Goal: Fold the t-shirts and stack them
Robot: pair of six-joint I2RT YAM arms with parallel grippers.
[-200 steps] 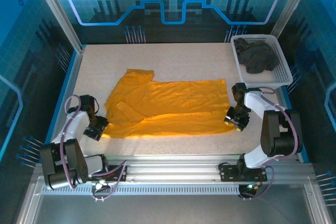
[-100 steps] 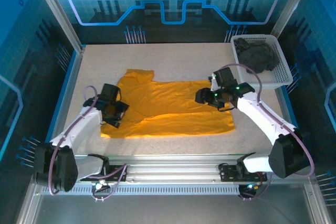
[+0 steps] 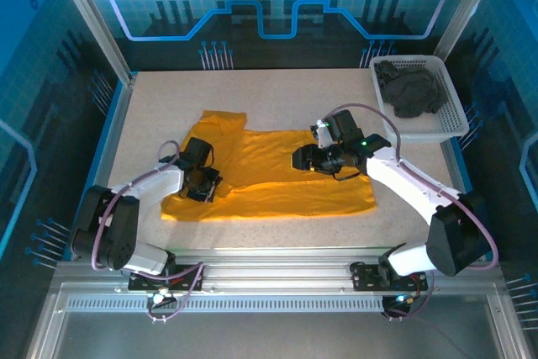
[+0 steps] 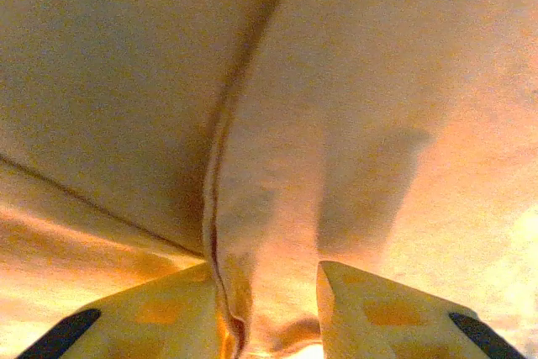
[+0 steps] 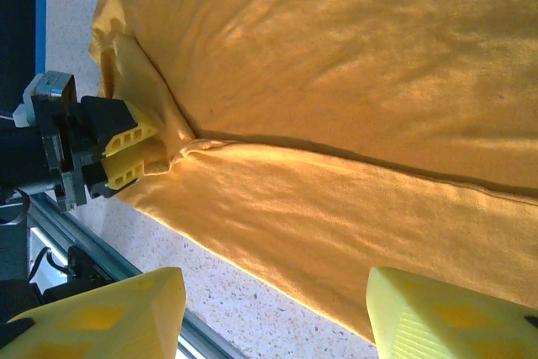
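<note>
The mustard-orange t-shirt (image 3: 269,195) lies spread across the middle of the table, its near half doubled over along a long crease. My left gripper (image 3: 206,184) rests on its left part, by the sleeve. In the left wrist view that gripper (image 4: 269,325) is closing on a ridge of the orange cloth (image 4: 378,81). The right wrist view shows the same gripper, its fingers still apart, with cloth puckering toward it. My right gripper (image 3: 301,160) hovers over the shirt's middle, open (image 5: 277,325), with nothing between its fingers. The charcoal grey t-shirt (image 3: 410,90) lies crumpled in the basket.
A white lattice basket (image 3: 445,128) stands at the back right corner of the table. Speckled tabletop (image 3: 168,98) surrounds the shirt. The metal rail (image 5: 76,250) runs along the near edge.
My left gripper has moved right from the shirt's near left corner onto the sleeve area and is closing on a fold. The right arm swung from the shirt's right corner to over its middle.
</note>
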